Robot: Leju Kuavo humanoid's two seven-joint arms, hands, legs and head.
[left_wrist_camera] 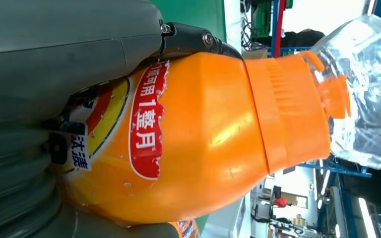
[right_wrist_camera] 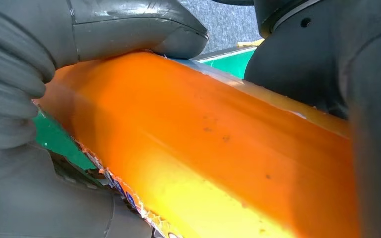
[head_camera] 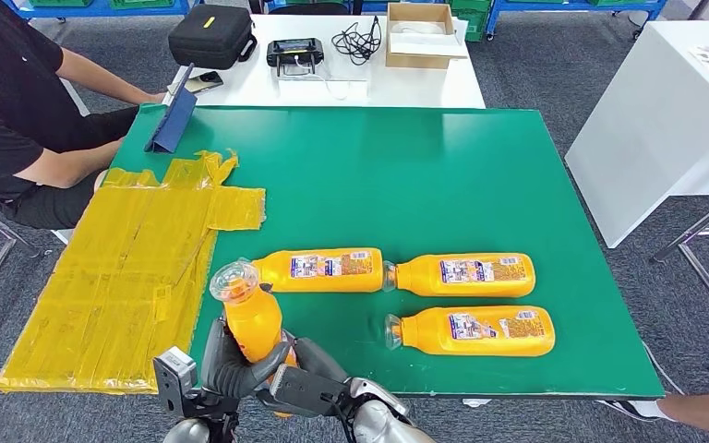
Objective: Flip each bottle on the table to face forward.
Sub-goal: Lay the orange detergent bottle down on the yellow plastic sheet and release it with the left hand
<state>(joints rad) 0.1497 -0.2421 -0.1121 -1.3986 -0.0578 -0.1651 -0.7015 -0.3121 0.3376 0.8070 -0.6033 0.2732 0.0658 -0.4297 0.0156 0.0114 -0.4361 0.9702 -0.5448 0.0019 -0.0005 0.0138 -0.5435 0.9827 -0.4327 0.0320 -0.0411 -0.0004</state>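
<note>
1. A yellow plastic sheet (head_camera: 129, 277) lies flat over the left side of the green table (head_camera: 425, 175). At its far corner a blue tablet case (head_camera: 172, 122) leans, and a seated person (head_camera: 18, 120) rests an arm beside it.
2. The held bottle (head_camera: 247, 314) is orange, with a clear cap on an orange neck. It stands nearly upright at the near edge of the table, just right of the sheet. In the left wrist view its red label panel with white characters (left_wrist_camera: 146, 129) shows between the fingers.
3. The left hand (head_camera: 231, 365) wraps the upper body of the held bottle, fingers clamped on it.
4. The right hand (head_camera: 309, 383) grips the same bottle from the other side; in the right wrist view its thumb (right_wrist_camera: 139, 29) presses on the orange wall.
5. Three more bottles lie on their sides, labels up: the middle bottle (head_camera: 323, 269) just beyond the held one, the far right bottle (head_camera: 466, 274) cap to base with it, and the near right bottle (head_camera: 475, 331) beside that, closer to the robot.
6. Beyond the green table, a white table (head_camera: 425, 83) carries a black case (head_camera: 210, 35), a cardboard box (head_camera: 420, 35) and cables (head_camera: 358, 39).
7. Another white table (head_camera: 665, 120) stands off to the right.
</note>
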